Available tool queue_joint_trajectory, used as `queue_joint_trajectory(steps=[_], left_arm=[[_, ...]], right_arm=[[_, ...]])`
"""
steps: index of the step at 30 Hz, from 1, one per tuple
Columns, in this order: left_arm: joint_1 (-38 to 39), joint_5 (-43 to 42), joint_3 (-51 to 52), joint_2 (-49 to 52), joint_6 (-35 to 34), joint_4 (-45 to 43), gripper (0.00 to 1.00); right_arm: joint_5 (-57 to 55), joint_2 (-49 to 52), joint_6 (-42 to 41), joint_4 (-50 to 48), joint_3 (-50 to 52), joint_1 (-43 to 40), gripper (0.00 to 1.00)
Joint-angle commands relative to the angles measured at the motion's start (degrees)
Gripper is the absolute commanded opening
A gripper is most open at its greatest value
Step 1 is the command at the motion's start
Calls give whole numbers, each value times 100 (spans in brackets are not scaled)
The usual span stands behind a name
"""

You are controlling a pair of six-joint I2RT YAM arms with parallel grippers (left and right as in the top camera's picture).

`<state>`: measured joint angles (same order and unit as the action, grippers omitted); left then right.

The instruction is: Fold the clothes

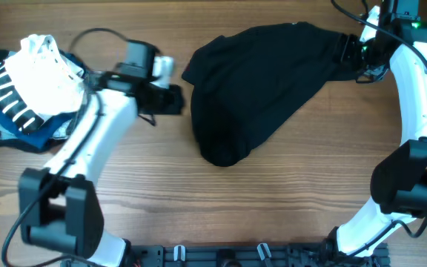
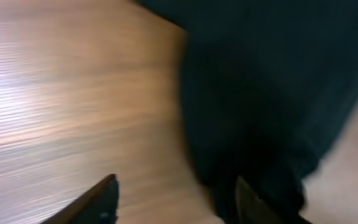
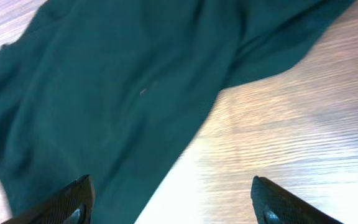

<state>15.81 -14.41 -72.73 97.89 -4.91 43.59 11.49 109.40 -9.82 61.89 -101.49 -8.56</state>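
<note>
The black T-shirt [image 1: 254, 89] lies spread out mostly flat on the wooden table, centre right. My left gripper [image 1: 175, 99] is open and empty just left of the shirt's left edge. In the left wrist view the shirt [image 2: 272, 93] fills the right side, and the gripper [image 2: 176, 202] straddles its edge. My right gripper [image 1: 345, 50] is open at the shirt's far right corner. In the right wrist view the shirt [image 3: 117, 93] looks dark teal, and the gripper [image 3: 173, 199] hangs above its edge, one finger over cloth, one over bare wood.
A pile of other clothes sits at the far left: a white garment [image 1: 44, 70] on top of a navy white-striped garment [image 1: 6, 96]. Bare wooden table [image 1: 288, 193] lies in front of the shirt.
</note>
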Motion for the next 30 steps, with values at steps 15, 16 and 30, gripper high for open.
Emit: queue_joint_trajectory(steps=[15, 16, 30], left_arm=[[1272, -595, -37, 1329, 103, 341, 60], [1281, -595, -37, 1364, 103, 343, 54], [1292, -354, -166, 1471, 105, 824, 4]], right_arm=[[634, -1172, -260, 282, 15, 26, 84], [634, -1172, -284, 291, 15, 26, 84], [190, -1167, -396, 382, 48, 26, 90]])
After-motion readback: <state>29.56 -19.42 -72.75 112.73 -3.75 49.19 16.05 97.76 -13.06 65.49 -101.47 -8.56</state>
